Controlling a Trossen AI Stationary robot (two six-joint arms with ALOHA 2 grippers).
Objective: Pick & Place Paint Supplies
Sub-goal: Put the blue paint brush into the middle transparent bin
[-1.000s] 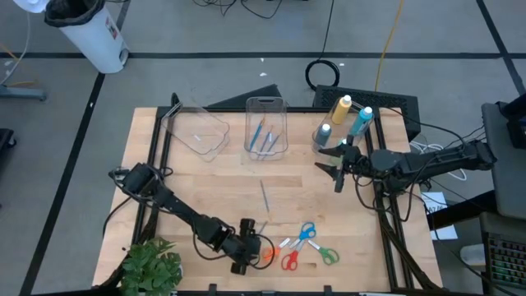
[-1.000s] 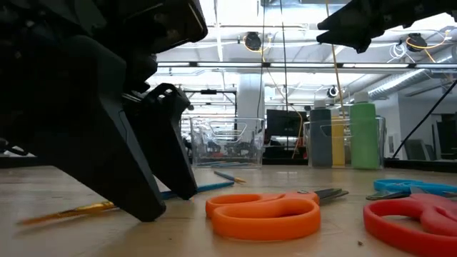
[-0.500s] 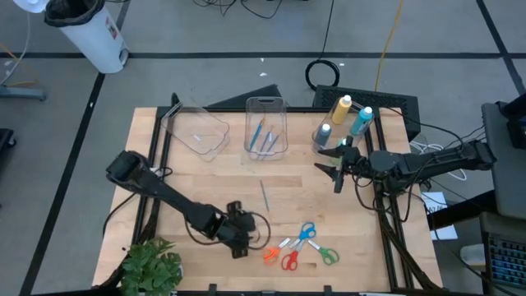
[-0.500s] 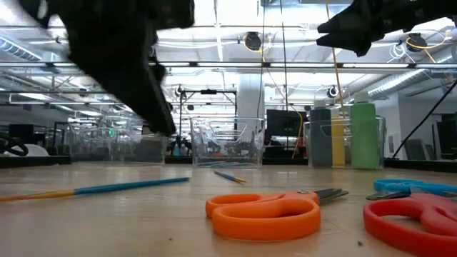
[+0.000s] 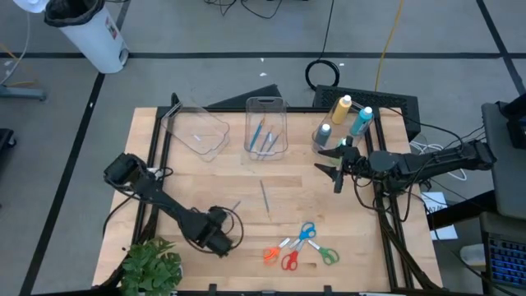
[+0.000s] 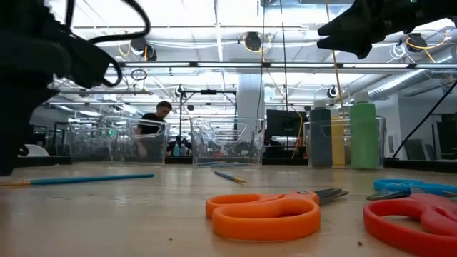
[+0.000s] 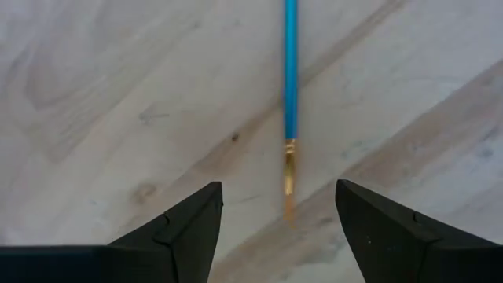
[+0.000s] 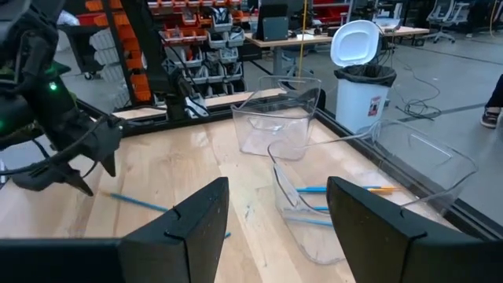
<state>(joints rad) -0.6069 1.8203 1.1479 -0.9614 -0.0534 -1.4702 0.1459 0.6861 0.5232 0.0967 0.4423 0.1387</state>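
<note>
Left wrist view: left gripper (image 7: 277, 216) jaws apart, empty, right above blue brush (image 7: 290, 71) lying flat on the table (image 5: 164, 177). Scissors (image 5: 300, 245) clustered near the front edge. Right gripper (image 5: 335, 168) hangs beside the bottles (image 5: 345, 119), jaws apart, empty. More brushes in the middle bin (image 5: 266, 131).

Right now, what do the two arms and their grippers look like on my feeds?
Both arms are dark, jointed and slim, with black cables looping alongside. The left gripper ends in two matte black, wedge-shaped fingers tapering to points. The right gripper has the same black pointed fingers. In the right wrist view a small green light shows on the left arm.
</note>
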